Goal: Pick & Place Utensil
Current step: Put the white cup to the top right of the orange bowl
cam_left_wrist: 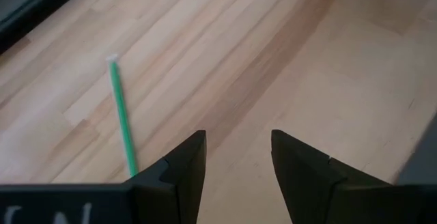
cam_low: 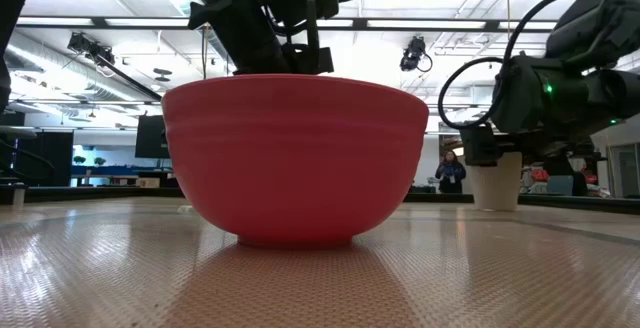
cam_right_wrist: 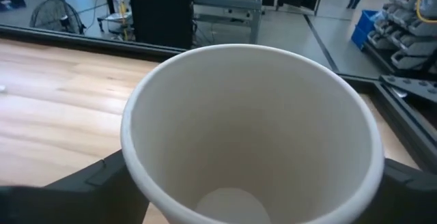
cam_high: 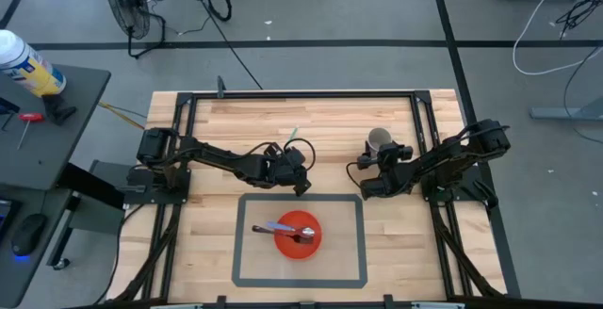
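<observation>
A red bowl (cam_high: 298, 235) (cam_low: 295, 158) stands inside a grey taped rectangle. A silver spoon (cam_high: 302, 236) lies in it, and a dark-handled utensil (cam_high: 268, 228) rests across its left rim. My left gripper (cam_high: 301, 185) (cam_left_wrist: 235, 149) is open over bare wood just beyond the bowl's far side. A green straw (cam_high: 292, 138) (cam_left_wrist: 121, 118) lies flat on the table farther off. A white paper cup (cam_high: 379, 140) (cam_right_wrist: 249, 135) (cam_low: 497, 180) stands upright on its base. My right gripper (cam_high: 379, 163) (cam_right_wrist: 252, 183) is open, with one finger on each side of the cup. My right gripper comes level from the table's right side, with a finger on either side of the cup's wall (cam_right_wrist: 140, 176) below the rim. I cannot tell whether the fingers touch the wall. The cup stands on the table.
The grey tape frame (cam_high: 236, 243) marks the middle of the near half of the table. Black rails (cam_high: 301, 94) run along the far edge and both sides. Bare wood lies open between the straw and the cup. A person (cam_low: 451, 173) stands far off in the room.
</observation>
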Tool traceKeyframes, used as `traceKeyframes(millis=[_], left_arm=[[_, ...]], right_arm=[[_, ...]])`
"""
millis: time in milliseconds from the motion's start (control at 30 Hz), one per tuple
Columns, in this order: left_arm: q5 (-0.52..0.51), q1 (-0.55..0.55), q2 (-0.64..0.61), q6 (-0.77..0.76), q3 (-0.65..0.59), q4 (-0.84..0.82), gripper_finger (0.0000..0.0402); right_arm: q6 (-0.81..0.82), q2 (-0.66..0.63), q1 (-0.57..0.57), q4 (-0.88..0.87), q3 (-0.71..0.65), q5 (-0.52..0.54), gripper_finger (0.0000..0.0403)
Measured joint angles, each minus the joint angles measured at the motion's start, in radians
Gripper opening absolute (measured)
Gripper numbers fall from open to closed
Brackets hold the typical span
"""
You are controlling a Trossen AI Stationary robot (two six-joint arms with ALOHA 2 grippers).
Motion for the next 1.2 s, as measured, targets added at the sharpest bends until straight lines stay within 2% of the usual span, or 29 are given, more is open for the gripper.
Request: traceKeyframes(millis=[200, 333, 467, 600, 733, 867, 1033, 1200], left_arm=[[-0.057, -0.014, -0.001, 0.029, 0.0, 0.0, 0.0172], [-0.063, -0.039, -0.025, 0.065, 0.001, -0.003, 0.0172], [-0.09, -0.061, -0.055, 0.078, 0.001, -0.029, 0.0172], [-0.114, -0.077, -0.07, 0.079, 0.001, -0.027, 0.0172], [-0.107, -0.079, -0.069, 0.086, 0.001, -0.021, 0.0172], [-0.095, -0.075, -0.069, 0.08, 0.001, -0.014, 0.0172], [-0.094, -0.088, -0.069, 0.079, 0.034, -0.038, 0.0172], [-0.086, -0.114, -0.069, 0.089, 0.063, -0.043, 0.0172]], right_arm=[[-0.076, -0.012, 0.034, -0.004, 0.014, -0.024, 0.035], [-0.221, -0.077, 0.122, -0.027, 0.064, -0.076, 0.0349], [-0.364, -0.192, 0.242, -0.017, 0.103, -0.085, 0.0348], [-0.549, -0.296, 0.378, 0.093, 0.101, -0.094, 0.0348], [-0.789, -0.334, 0.478, 0.323, 0.085, -0.201, 0.0348], [-0.95, -0.304, 0.509, 0.53, 0.083, -0.348, 0.0348], [-1.022, -0.184, 0.524, 0.663, 0.082, -0.325, 0.0348], [-1.012, -0.055, 0.524, 0.771, 0.082, -0.315, 0.0348]])
